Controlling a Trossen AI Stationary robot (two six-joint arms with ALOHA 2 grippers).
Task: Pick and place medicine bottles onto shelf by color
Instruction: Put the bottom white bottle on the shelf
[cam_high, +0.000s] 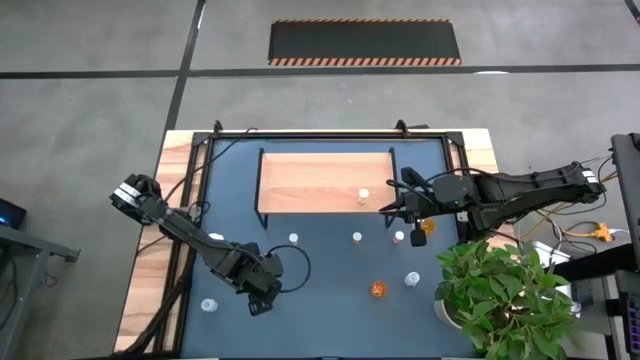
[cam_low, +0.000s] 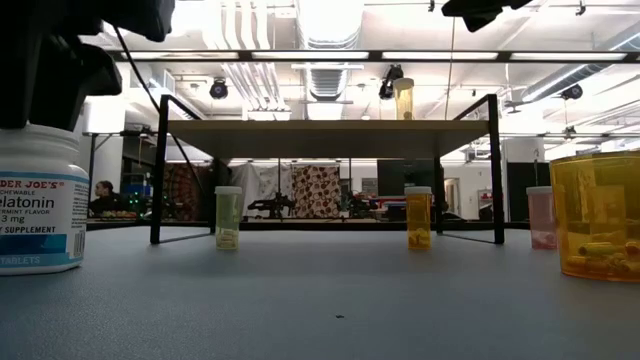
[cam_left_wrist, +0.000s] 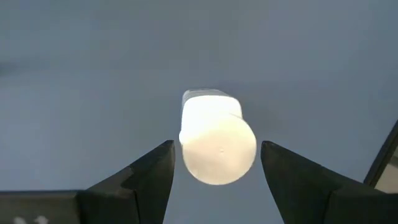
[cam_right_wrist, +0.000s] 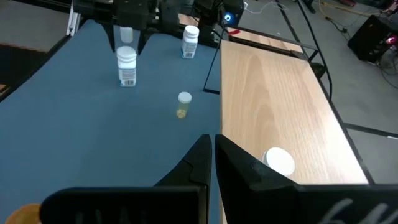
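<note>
My left gripper (cam_left_wrist: 217, 146) is open and points down over a white bottle (cam_left_wrist: 217, 140). Its fingers stand on either side of the cap with small gaps. In the low view this labelled white bottle (cam_low: 35, 200) stands upright on the blue tabletop under the gripper; in the high view the gripper (cam_high: 258, 300) hides it. My right gripper (cam_right_wrist: 211, 138) is shut and empty, above the table by the shelf's (cam_high: 325, 180) near right corner (cam_high: 415, 237). One pale-capped bottle (cam_high: 364, 195) stands on the shelf board, near its near edge.
More bottles stand on the blue table: white ones (cam_high: 293, 239), (cam_high: 208, 305), (cam_high: 411, 279), pale-capped ones (cam_high: 357, 237), (cam_high: 399, 237), an orange one (cam_high: 378, 289). A potted plant (cam_high: 505, 290) stands at the near right. The shelf's black frame legs (cam_low: 158, 170) stand on the table.
</note>
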